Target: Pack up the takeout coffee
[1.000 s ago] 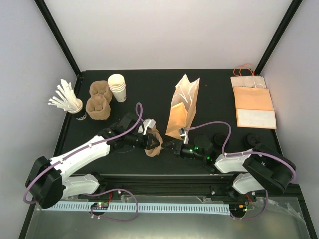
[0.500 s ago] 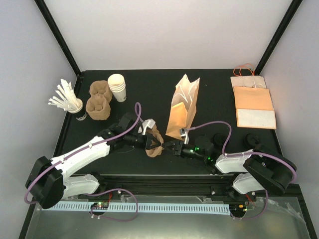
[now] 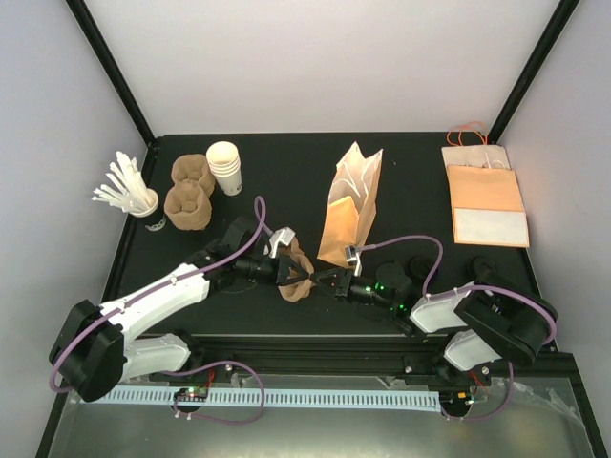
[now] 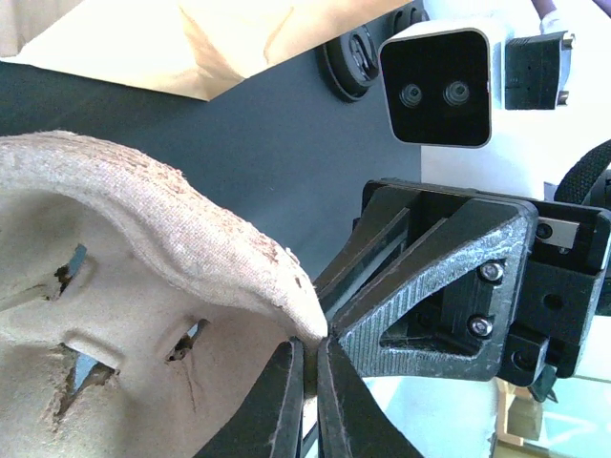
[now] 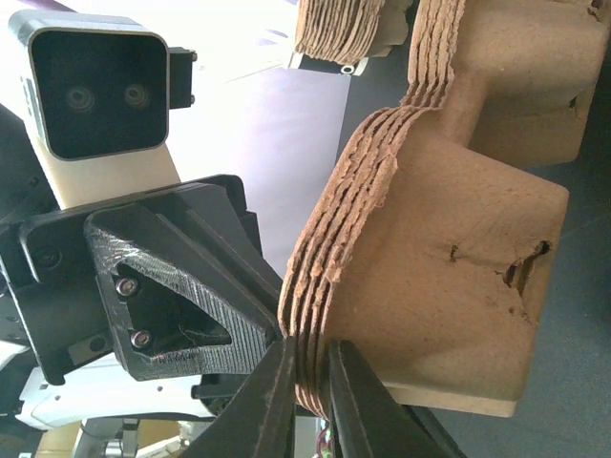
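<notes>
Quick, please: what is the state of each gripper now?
Left gripper: closed, pinching the rim of a cardboard cup tray.
Right gripper: closed, pinching the edge of the tray stack.

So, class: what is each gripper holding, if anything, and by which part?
Both hold the stack of brown pulp cup carriers: the left gripper pinches its rim; the right gripper clamps the layered edge from the other side.

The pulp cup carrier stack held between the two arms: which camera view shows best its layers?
The right wrist view: the pulp cup carrier stack fills the frame, and its layered edge shows several nested pieces. The left wrist view shows only one pale face with slits. The top view shows it small, without detail.
</notes>
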Tool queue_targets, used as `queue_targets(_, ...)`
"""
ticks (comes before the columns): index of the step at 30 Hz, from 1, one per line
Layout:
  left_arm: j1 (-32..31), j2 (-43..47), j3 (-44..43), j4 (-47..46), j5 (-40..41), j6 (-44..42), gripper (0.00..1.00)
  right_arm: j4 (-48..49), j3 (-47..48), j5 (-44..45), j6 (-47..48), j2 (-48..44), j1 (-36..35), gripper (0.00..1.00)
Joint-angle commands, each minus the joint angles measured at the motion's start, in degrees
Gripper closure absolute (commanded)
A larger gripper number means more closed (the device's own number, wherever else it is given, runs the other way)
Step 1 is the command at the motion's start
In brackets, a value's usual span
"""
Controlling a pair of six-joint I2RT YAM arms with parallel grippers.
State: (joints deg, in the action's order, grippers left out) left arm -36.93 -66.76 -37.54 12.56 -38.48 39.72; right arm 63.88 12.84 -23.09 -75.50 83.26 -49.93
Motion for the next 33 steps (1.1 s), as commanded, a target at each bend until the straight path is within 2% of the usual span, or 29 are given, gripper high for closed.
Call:
queue_targets(1, -0.19, 1.02, 1.07, -8.7, -8.06, 3.35, 0.98, 0.85, 2.55, -1.2, 0.9, -1.05, -0.34, 0.9)
queue_targets(3, 0.02, 0.92, 2.05, -11.32, -9.42, 4.92, 0.98, -1.09, 3.22, -1.57, 1.38, -1.5, -0.34, 0.96)
queue_targets(8, 0.13, 0.68, 2.9, -13.64, -10.41, 6.15, 0.98, -6.75, 4.63, -1.95, 4.07, -3.53, -0.38, 0.98)
queue_targets(15, 0.23, 0.57, 3.6, -16.24, -11.56, 7.63, 0.98, -9.38, 4.81, -1.61, 5.28, -5.78, -0.39, 0.85)
queue_targets(19, 0.52, 0.83, 3.77, -16.4, -11.72, 7.77, 0.98, -6.53, 4.04, -1.45, 4.55, -5.58, -0.42, 0.79)
queue_targets(23, 0.86, 1.15, 4.2, -17.96, -12.59, 9.11, 0.98, -7.07, 4.64, -2.31, 4.95, -5.18, -0.42, 0.78)
queue_targets(31, 0.81, 1.5, 4.67, -21.56, -14.64, 11.52, 0.99, -12.76, 6.91, -3.01, 6.22, -4.98, -0.51, 0.95)
queue_targets(33, 0.86, 1.47, 4.67, -21.49, -14.87, 11.47, 0.98, -15.02, 7.63, -3.14, 7.13, -5.31, -0.54, 0.96)
